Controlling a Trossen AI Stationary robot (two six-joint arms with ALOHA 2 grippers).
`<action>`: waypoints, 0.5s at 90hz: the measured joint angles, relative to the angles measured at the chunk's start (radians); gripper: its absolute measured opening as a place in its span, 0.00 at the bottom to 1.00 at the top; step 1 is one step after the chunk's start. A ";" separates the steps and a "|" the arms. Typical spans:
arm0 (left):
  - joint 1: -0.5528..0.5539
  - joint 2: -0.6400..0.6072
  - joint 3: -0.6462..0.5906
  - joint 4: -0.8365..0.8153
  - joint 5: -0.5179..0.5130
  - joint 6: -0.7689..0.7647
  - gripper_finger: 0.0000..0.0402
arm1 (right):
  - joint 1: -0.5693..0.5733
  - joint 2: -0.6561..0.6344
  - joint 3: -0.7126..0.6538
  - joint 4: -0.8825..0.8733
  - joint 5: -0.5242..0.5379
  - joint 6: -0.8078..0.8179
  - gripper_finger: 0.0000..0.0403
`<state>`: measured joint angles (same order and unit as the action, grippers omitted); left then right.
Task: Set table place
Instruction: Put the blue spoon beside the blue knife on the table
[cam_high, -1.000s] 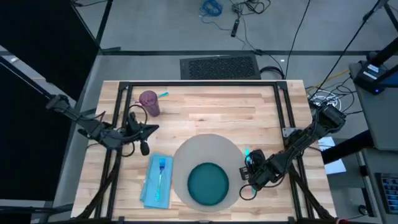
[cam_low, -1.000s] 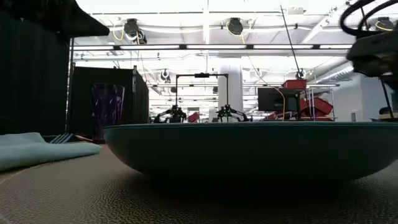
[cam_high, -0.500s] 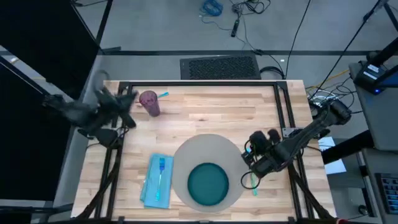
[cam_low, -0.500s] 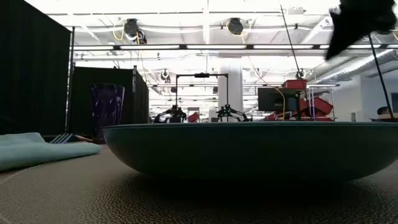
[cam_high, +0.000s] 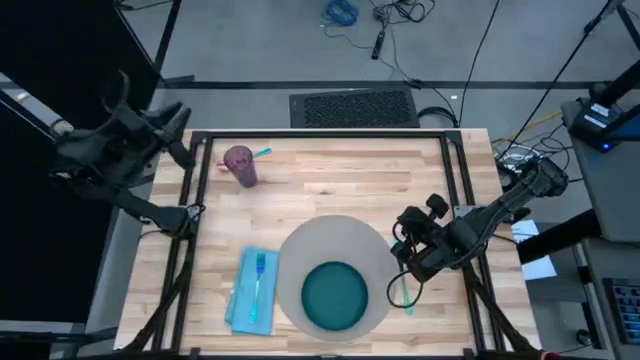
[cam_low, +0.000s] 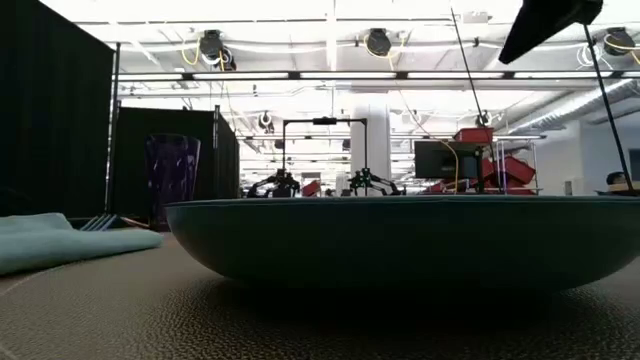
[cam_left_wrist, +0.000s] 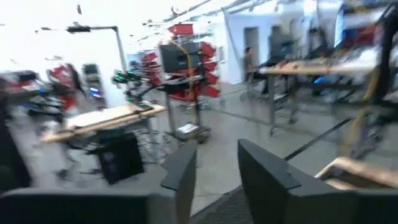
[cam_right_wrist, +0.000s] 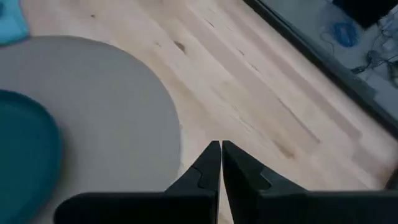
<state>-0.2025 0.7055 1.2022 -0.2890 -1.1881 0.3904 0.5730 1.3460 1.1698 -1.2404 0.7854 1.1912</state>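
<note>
The round grey placemat (cam_high: 300, 250) lies on the wooden table (cam_high: 350, 180) near its front edge. A dark teal plate (cam_high: 335, 297) rests on the placemat. A teal utensil (cam_high: 405, 295) lies flat on the table just right of the placemat. My right gripper (cam_high: 402, 240) hovers shut above the table by the placemat's right edge (cam_right_wrist: 168, 124), holding nothing. My left gripper (cam_high: 178, 135) is raised beyond the table's far left corner, open and empty (cam_left_wrist: 214, 168), facing the room.
A blue napkin (cam_high: 250, 292) with a blue fork on it lies left of the placemat. A purple cup (cam_high: 240, 165) stands at the far left with a teal piece beside its rim. The black frame (cam_high: 320, 135) runs along the table's edges.
My left arm has swung up and away from the table's left part to beyond its far left corner. My right gripper has risen and drawn back toward the far edge. The teal utensil, near that gripper before, now lies on the table right of the placemat.
</note>
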 joint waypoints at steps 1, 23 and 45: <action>0.010 0.005 0.000 0.008 -0.001 0.011 0.32 | -0.002 0.000 0.000 0.008 0.000 0.000 0.02; 0.304 0.148 0.050 0.167 0.065 0.187 0.37 | -0.073 0.000 0.000 0.088 0.012 -0.014 0.15; 0.746 0.418 0.304 -0.336 0.530 -0.142 0.37 | -0.108 -0.003 0.000 0.106 0.180 -0.188 0.29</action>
<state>0.5440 1.1236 1.5061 -0.6253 -0.6584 0.2481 0.4645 1.3428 1.1698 -1.1343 0.9655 1.0033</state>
